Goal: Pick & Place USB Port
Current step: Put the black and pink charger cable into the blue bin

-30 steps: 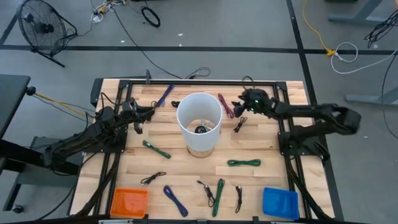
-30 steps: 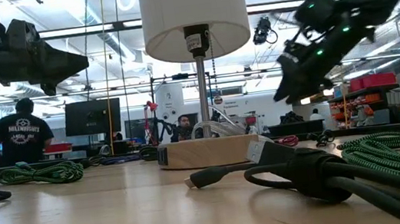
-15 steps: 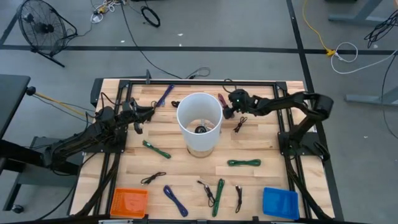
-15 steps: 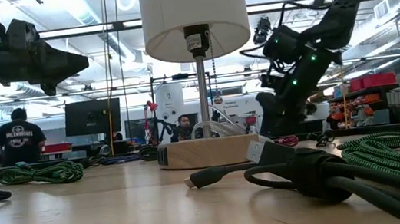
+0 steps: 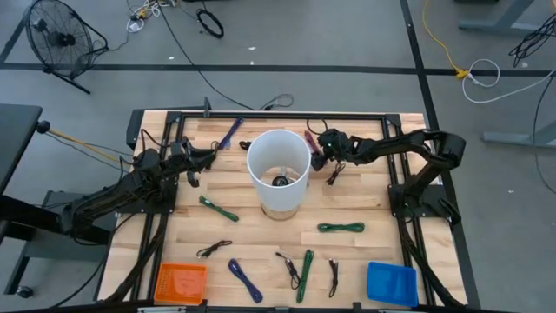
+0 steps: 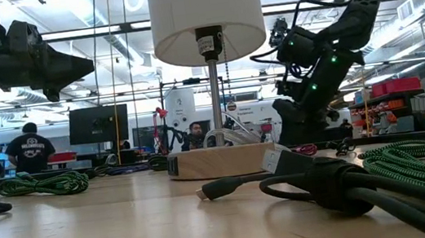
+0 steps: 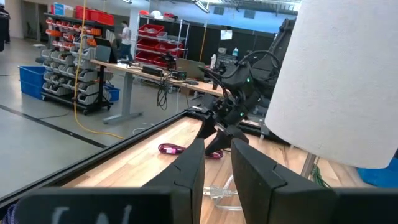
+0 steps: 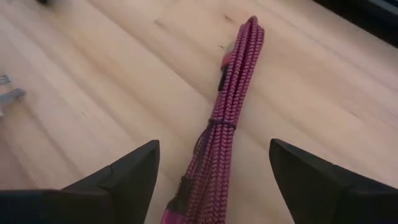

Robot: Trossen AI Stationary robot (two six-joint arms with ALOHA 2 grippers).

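With its jaws spread wide astride the red cable (image 8: 227, 127), just right of the lamp (image 5: 278, 170), the right gripper (image 8: 214, 163) could nudge the lamp or pinch only some strands.

Magenta braided cable (image 8: 224, 130), white lampshade (image 5: 278, 162), pale wooden table (image 5: 234, 187)

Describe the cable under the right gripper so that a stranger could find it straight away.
Start at the white lamp mid-table. On the wood just to its right lies a bundled magenta cable, straddled by the open jaws of the right gripper. Neighbouring cables are green, blue or black; only this one is magenta.
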